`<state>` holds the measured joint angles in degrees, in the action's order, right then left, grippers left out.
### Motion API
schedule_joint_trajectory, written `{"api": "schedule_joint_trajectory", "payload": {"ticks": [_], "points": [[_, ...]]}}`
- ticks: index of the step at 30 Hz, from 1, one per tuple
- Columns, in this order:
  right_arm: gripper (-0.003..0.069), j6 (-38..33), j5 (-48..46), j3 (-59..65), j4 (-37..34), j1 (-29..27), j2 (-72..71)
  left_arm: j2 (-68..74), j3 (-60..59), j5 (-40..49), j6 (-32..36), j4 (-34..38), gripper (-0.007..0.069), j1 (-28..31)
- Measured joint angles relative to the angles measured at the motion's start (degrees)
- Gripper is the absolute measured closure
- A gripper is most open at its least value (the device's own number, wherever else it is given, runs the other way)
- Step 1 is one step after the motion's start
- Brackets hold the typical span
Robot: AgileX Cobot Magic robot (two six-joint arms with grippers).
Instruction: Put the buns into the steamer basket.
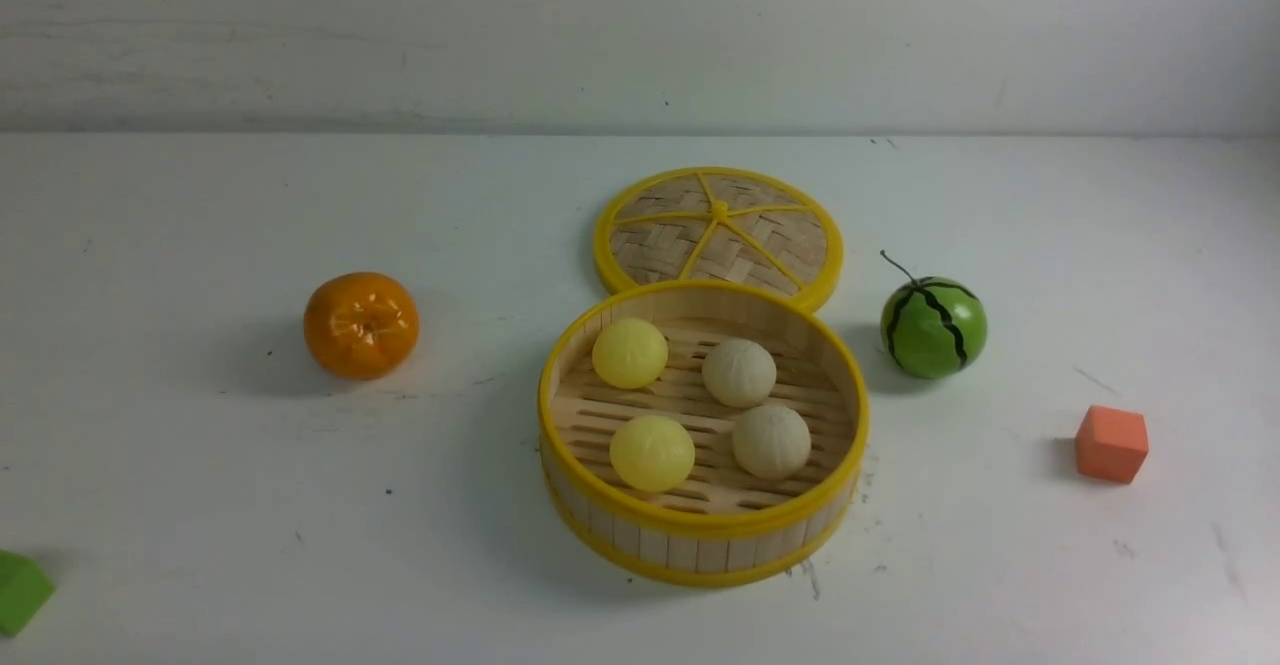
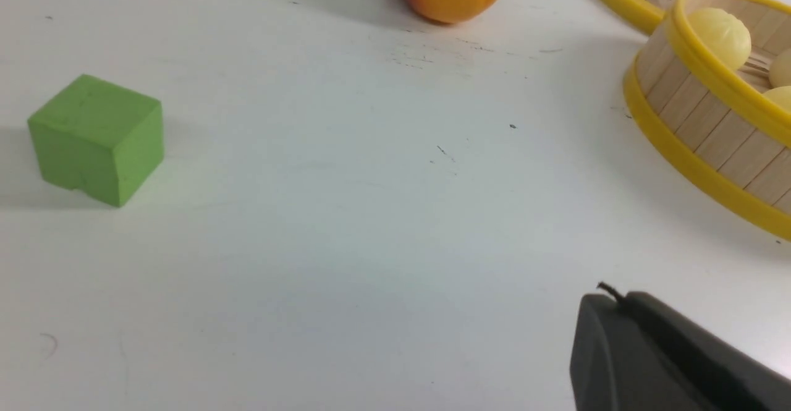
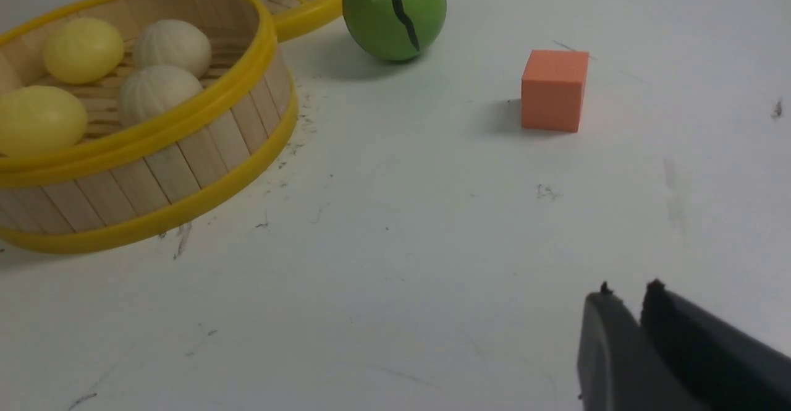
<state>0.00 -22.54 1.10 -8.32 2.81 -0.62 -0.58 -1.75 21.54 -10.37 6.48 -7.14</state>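
A: At center of the tabletop [image 1: 200,505], what's up w/ the steamer basket [image 1: 700,530]?
B: All 4 buns inside: yellow ones [image 1: 630,353] [image 1: 652,453] on its 9 o'clock half, cream ones [image 1: 739,372] [image 1: 771,440] on the 3 o'clock half.
A: Pincers?
B: Left pincer [image 2: 609,303] closed, empty, low over bare tabletop, well apart from the basket; green block [image 2: 96,138] also off to one side. Right pincer [image 3: 627,296] has a thin gap btwn tips, gripping nothing, also well clear of the basket.
A: Other stuff?
B: Lid [image 1: 718,235] touching basket at 12, tangerine [image 1: 361,325] at 9, watermelon ball [image 1: 933,327] at 2, orange cube [image 1: 1111,443] at 3.
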Motion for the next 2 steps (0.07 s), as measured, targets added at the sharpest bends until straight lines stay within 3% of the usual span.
{"api": "schedule_joint_trajectory", "payload": {"ticks": [2], "points": [[0.0578,0.0,0.0,0.0,0.0,0.0,0.0,0.0,0.0,0.0,0.0,0.0,0.0638,0.0]]}}
